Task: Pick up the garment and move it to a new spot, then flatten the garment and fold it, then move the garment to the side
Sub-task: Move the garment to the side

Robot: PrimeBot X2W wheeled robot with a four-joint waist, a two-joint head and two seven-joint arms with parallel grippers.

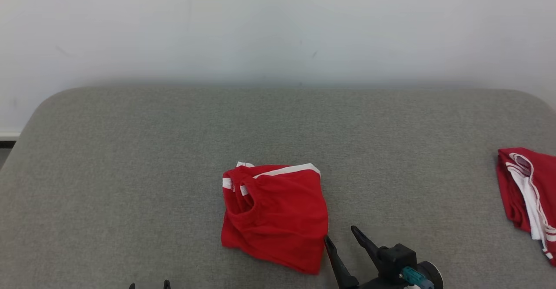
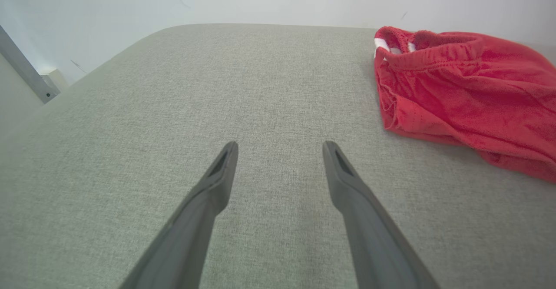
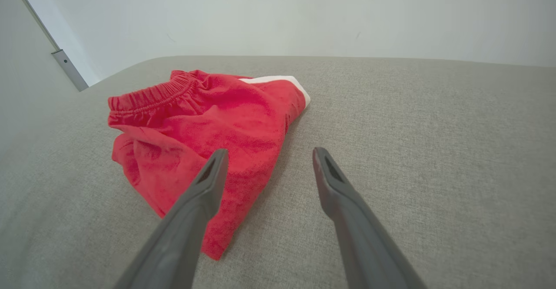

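- The left gripper [image 1: 149,285] has its fingers spread apart and holds nothing, low and well left of the folded red garment [image 1: 278,219].
- The garment lies on the grey padded surface [image 1: 130,171], with a white band along its far edge.
- The right gripper [image 1: 340,233] is spread apart and empty, just beside the garment's near right corner. Its left fingertip is at the cloth's edge, and I cannot tell whether it touches.
- A second red-and-white cloth [image 1: 527,193] lies well right of the garment.

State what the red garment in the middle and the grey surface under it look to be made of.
Red garment: soft knit cloth, possibly cotton or polyester, matte and slightly fuzzy; it creases limply and has a gathered elastic waistband. Grey surface: woven upholstery-type fabric, matte; a fine heathered weave shows, likely over padding.
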